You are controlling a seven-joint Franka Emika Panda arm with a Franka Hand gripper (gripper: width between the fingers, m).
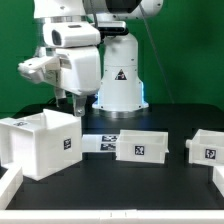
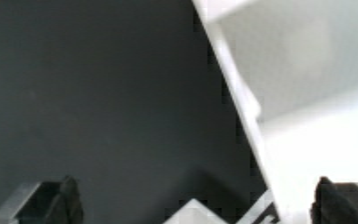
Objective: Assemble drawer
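Tool (image 1: 73, 106) hangs spread wide, pinching nothing, above the drawer casing (image 1: 40, 145), which bears a black-and-white square tag. Toward the exterior view's right of the tool lie the marker board (image 1: 100, 143), a tagged tray box (image 1: 143, 147) and a 2nd tray box (image 1: 205, 148); no writing is legible.

White casing (image 1: 40, 148) and trays (image 1: 147, 146), black-and-white tags (image 1: 139, 151), black table (image 1: 110, 188)

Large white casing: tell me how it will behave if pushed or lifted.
The casing looks hollow and thin-walled, so it is probably stiff and light for its size. Its glossy plastic may slip in a grip or slide on the smooth black table. It sits flat and broad, so tipping seems unlikely.
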